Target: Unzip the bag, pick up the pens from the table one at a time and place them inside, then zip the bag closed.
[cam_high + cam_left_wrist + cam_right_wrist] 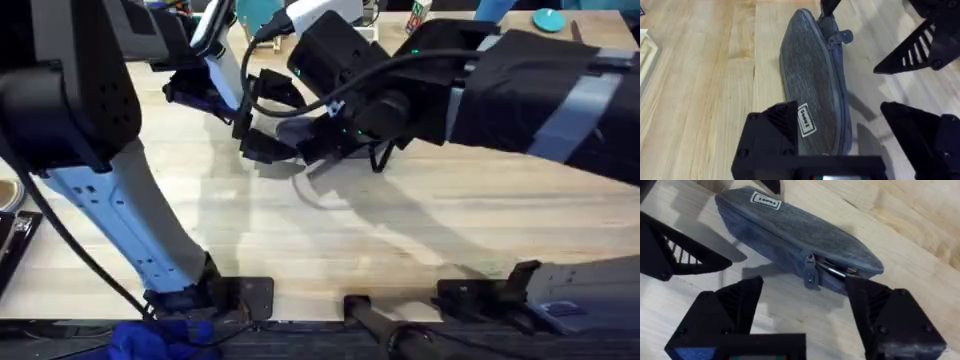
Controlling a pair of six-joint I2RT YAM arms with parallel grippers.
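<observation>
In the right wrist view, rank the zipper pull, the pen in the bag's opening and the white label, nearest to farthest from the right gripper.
1. zipper pull, between the fingers of the right gripper; pen beside it in the gap: too close to call.
2. white label, bag's far end.

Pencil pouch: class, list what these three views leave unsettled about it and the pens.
- Contents: in the right wrist view, the gap beside the zipper pull shows just a glint. The number of pens inside cannot be told.
- Pencil pouch, near end: in the left wrist view, the left gripper covers it.
- Pens left on the table: in the overhead view, the dark arms hide the middle.
</observation>
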